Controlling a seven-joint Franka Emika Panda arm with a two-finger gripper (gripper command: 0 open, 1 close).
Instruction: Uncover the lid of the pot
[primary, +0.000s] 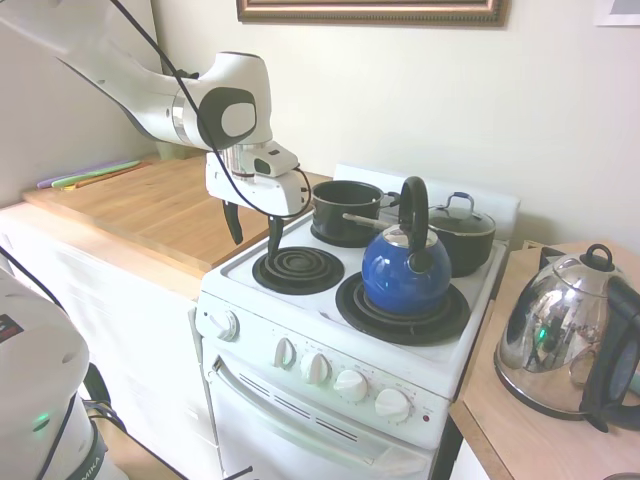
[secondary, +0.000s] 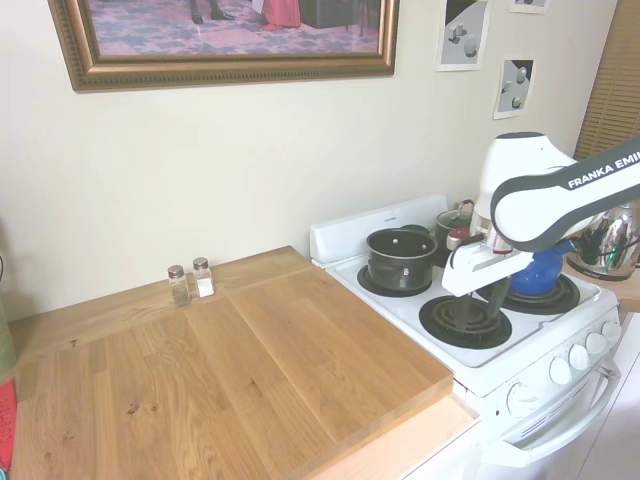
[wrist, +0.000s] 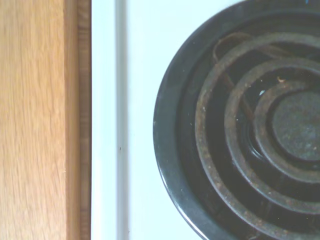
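Gripper (primary: 254, 232) hangs open and empty over the front coil burner (primary: 297, 269) nearest the wooden counter (primary: 150, 205), fingers pointing down, nothing between them. Wrist view shows only that burner's coil (wrist: 260, 140) and the stove's white edge beside the wood. The lid (primary: 462, 221) sits on the pot (primary: 461, 243) at the rear burner on the far side of the stove (primary: 330, 345), diagonally across and well apart from the fingers. Its loop handle (primary: 460, 201) stands upright, long axis roughly across the first exterior view; hard to fix more exactly at this size. In the way: the blue kettle (primary: 407, 268) on the front burner just before the pot, tall handle up, and the open dark pot (primary: 346, 210) on the other rear burner. My read: go high over both, then drop onto the handle. The electric kettle (primary: 566, 335) on the side counter is off the path.
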